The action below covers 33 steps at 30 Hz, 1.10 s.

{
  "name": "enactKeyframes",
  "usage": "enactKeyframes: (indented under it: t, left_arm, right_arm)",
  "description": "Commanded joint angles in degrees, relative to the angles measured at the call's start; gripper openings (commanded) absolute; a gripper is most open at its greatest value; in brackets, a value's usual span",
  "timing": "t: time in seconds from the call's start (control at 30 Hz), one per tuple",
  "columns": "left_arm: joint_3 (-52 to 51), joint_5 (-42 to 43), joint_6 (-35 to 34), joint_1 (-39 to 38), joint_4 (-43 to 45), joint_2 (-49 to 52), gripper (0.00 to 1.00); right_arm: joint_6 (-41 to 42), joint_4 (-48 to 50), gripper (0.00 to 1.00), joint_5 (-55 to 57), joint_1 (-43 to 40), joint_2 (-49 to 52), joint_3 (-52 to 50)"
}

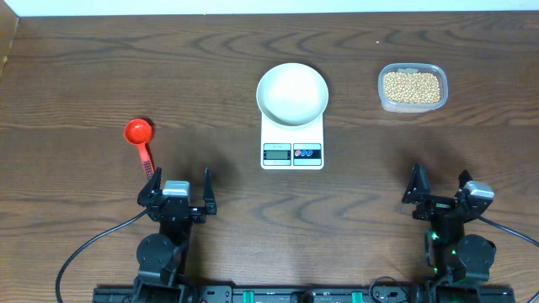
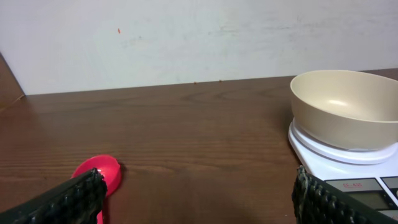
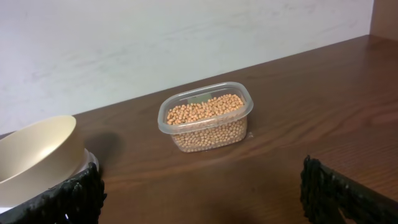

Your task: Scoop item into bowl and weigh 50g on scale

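An empty white bowl sits on the white scale at the table's middle. Tan-yellow beans fill a clear plastic tub at the back right. A red scoop lies on the left, bowl end away from me. My left gripper is open and empty, just right of the scoop's handle. Near the front right, my right gripper is open and empty, well short of the tub.
The dark wooden table runs back to a white wall. Both arm bases stand at the front edge. A wooden edge shows at the far left.
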Motion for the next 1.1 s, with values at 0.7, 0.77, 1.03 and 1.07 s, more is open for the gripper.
enactKeyframes:
  t: [0.7,0.77,1.03,1.07]
  left_arm:
    - [1.2,-0.8,-5.5,0.0,-1.4,1.3,0.98]
    - [2.7,-0.9,-5.5,0.0,-1.4,2.8,0.98]
    - [12.9,-0.8,-5.5,0.0,-1.4,18.0,0.98]
    - [14.1,-0.8,-5.6,0.0,-1.5,19.8,0.98]
  right_arm:
    - [0.5,-0.2,0.99,0.3,0.3,-0.4,-0.1]
    - [0.5,-0.2,0.99,0.3,0.3,-0.4,-0.1]
    - [0.5,-0.2,0.99,0.3,0.3,-0.4,-0.1]
    - [0.5,-0.2,0.99,0.3,0.3,-0.4,-0.1]
